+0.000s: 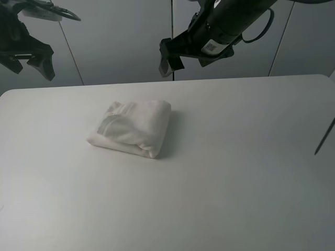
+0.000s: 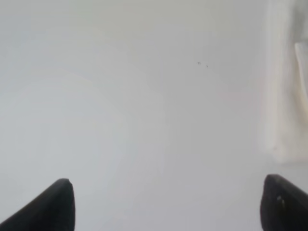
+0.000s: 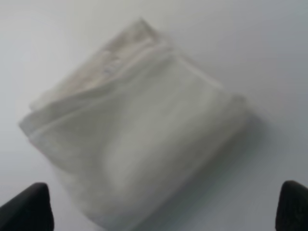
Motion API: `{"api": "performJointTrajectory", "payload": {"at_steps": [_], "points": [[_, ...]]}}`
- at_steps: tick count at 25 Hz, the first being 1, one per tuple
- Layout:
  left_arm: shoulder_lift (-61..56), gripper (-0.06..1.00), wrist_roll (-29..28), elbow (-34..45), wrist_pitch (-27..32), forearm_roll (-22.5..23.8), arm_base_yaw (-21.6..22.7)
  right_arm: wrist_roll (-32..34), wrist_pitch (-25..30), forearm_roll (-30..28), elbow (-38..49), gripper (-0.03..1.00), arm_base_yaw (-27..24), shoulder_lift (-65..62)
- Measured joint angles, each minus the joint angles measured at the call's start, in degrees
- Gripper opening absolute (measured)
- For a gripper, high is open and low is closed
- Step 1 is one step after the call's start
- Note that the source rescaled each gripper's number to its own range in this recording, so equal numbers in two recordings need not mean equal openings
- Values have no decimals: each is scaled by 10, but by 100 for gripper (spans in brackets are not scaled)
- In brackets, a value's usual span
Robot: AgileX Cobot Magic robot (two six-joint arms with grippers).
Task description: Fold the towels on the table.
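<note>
While my right pincer (image 1: 170,60) hangs high in the air, its two black tips are spread wide apart and hold nothing. My left pincer (image 1: 31,61) is up high too, far off to the left side, and it is also spread wide with nothing in it.

Right under my right pincer lies the soft white fluffy towel (image 1: 132,128), folded up into a small thick pack. My right wrist camera looks straight down on the towel (image 3: 134,149), so I think this arm is the nearer one. My left wrist camera sees only a blurry edge of the towel (image 2: 286,96) at the side, with mostly bare tabletop below it.

The towel rests on the big smooth white tabletop (image 1: 251,172), a bit left of the middle and toward the far edge. Its stacked edges with the woven band point left and away from me. Its round folded side points right. It lies a little slanted, not square to the tabletop edge.

To me the folding looks nearly done or done. If one more fold is wanted, I guess my right pincer would drop straight down onto it.
</note>
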Motion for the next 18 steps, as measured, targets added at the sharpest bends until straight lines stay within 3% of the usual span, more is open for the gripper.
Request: {"api": "performJointTrajectory", "payload": {"at_steps": [2, 4, 18], "points": [[-54, 99, 1, 32, -7, 2, 0, 37, 38, -71, -1, 100, 0, -45], [-113, 99, 1, 66, -12, 4, 0, 52, 63, -102, 6, 100, 0, -94], [-508, 100, -52, 327, -5, 19, 0, 87, 88, -119, 303, 100, 0, -516]]}}
